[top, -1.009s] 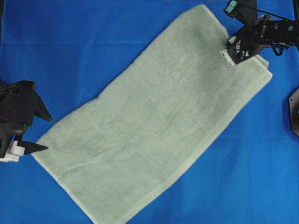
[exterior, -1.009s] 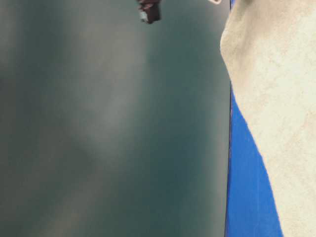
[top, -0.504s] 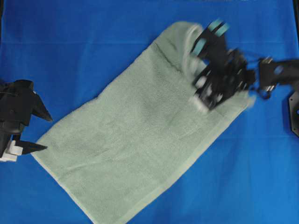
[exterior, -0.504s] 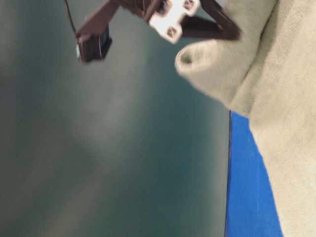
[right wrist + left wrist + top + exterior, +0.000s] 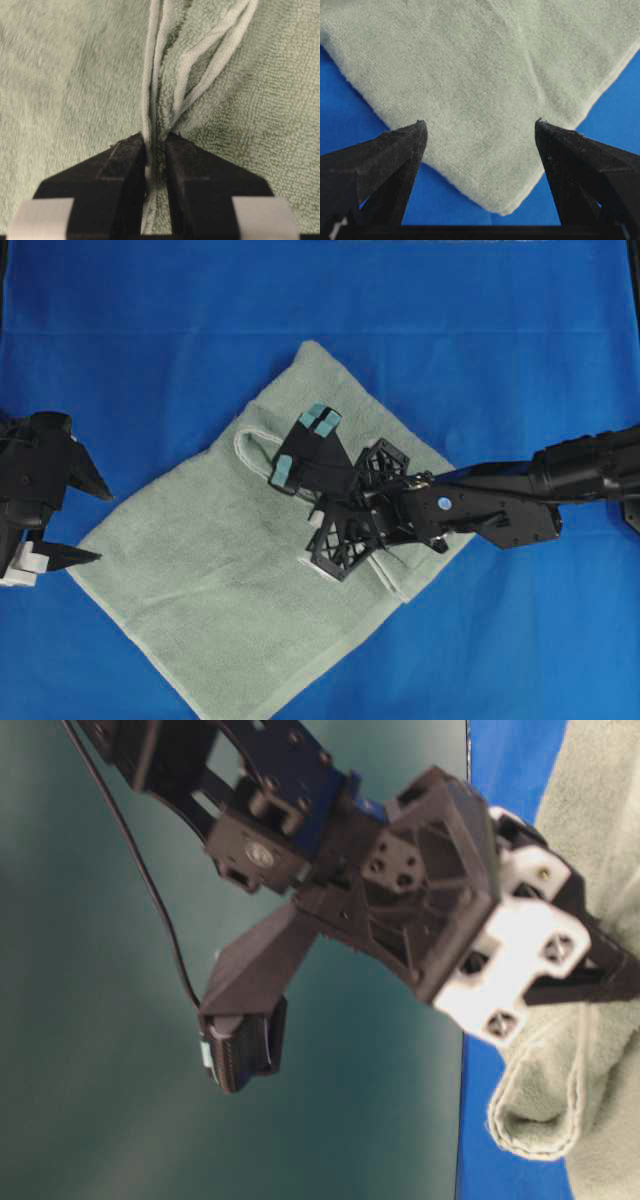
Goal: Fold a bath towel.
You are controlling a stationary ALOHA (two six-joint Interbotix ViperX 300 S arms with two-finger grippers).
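The pale sage-green bath towel lies diagonally on the blue cloth, its upper-right end folded back over the middle. My right gripper hovers over that folded part. In the right wrist view it is shut on bunched hemmed edges of the towel. From table level, its fingers hold a drooping fold of towel. My left gripper stands open at the towel's left corner. In the left wrist view that corner of the towel lies flat between the spread tips of the gripper.
The bright blue table cloth covers the whole surface around the towel. A black fixture sits at the right edge. The right arm reaches in from the right across the cloth.
My right gripper has carried the towel's upper-right end down and to the left, laying it over the middle of the towel. The left gripper has not moved.
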